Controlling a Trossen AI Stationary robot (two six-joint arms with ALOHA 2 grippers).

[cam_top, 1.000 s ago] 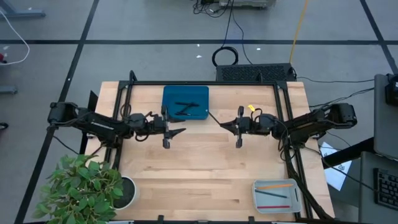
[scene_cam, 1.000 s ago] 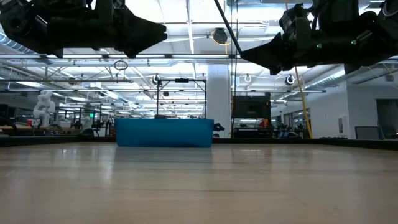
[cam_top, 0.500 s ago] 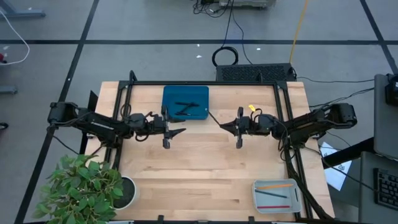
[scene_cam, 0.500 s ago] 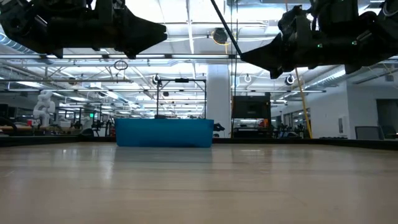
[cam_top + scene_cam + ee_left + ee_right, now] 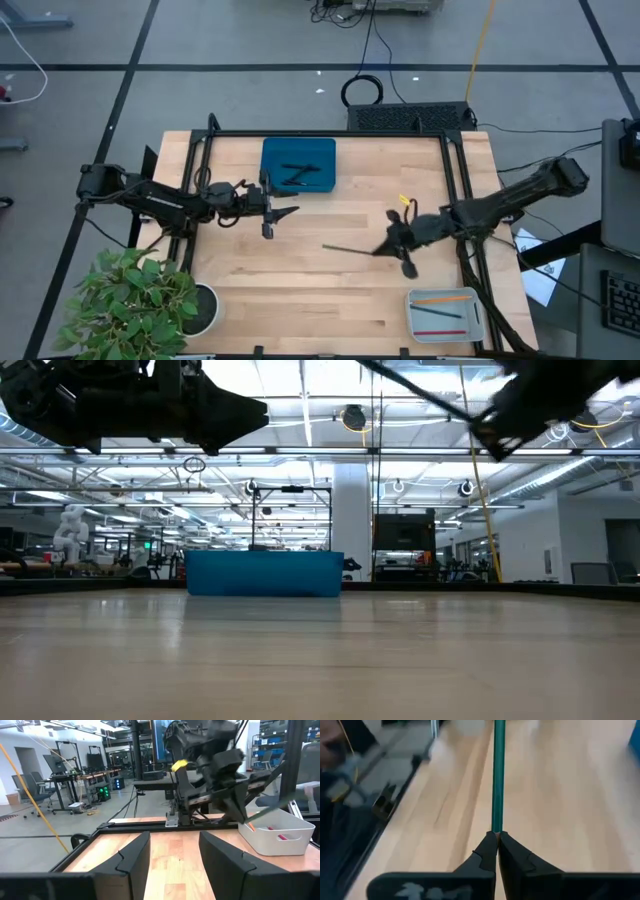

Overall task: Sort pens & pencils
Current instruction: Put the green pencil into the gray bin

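Since the earlier frames the right arm has swung away from the middle of the table toward the near right side, carrying a thin dark stick with it, while the left arm has stayed where it was. Now the right gripper [image 5: 385, 248] sits above the wood to the left of the white tray [image 5: 412, 316] and a little farther back, its fingers [image 5: 490, 851] pressed tight together on the end of a pencil [image 5: 348, 249], dark in the overhead view and greenish-grey from the wrist camera. That pencil sticks out straight from the fingertips toward the left, over bare tabletop [image 5: 300, 290]. In the white tray at the near right corner lie an orange pencil [image 5: 442, 298] and a red pencil [image 5: 440, 317], with a darker stick between them. At the far side of the table stands the blue tray [image 5: 270, 165], holding the black pens [image 5: 296, 176], which lie crossed over one another. The left gripper [image 5: 292, 212] hovers just near of the blue tray's near edge, its fingers [image 5: 131, 859] parted with nothing between them. A potted plant [image 5: 140, 300] stands at the near left corner
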